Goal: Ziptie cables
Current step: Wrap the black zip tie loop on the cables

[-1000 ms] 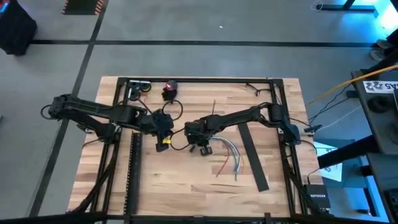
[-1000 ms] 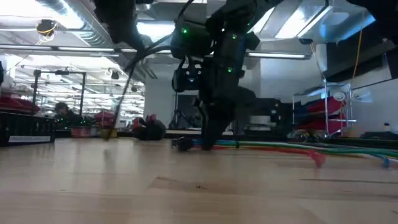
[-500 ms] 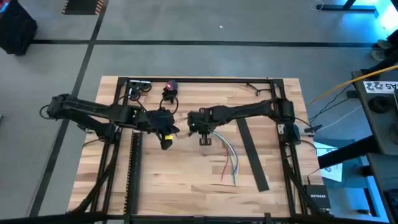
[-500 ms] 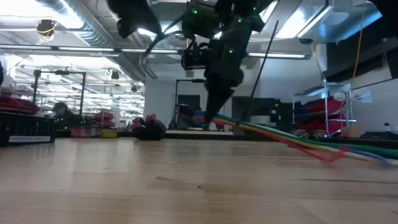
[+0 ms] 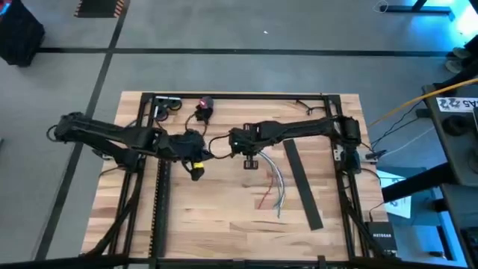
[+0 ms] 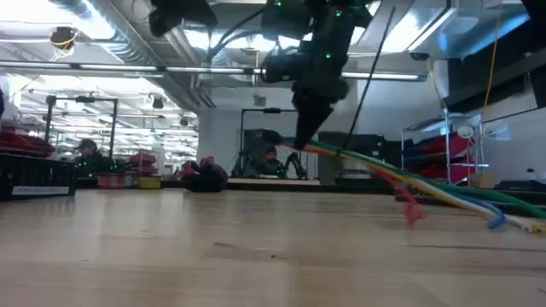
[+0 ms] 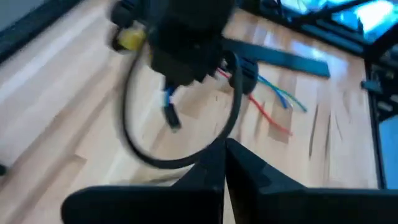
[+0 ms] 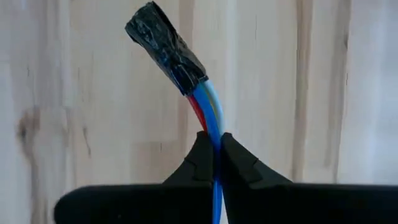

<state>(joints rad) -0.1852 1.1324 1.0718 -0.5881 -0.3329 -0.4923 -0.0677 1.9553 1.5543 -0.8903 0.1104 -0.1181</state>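
Black-taped at one end, the cables hang pinched in the right gripper over mid-table, free ends drooping to the wood, so light and floppy, best held near the tape; left gripper waits just left, fingers closed empty.

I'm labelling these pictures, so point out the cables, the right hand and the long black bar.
cables [image 8: 208,106]: right wrist view, coloured wires below the taped end.
right hand [image 8: 214,149]: right wrist view, between its fingertips, shut on the cables.
black bar [image 5: 302,187]: high view, mid-length.

cables cut off below right wrist view's edge, left wrist view motion-blurred, small items at table's far edge unidentifiable
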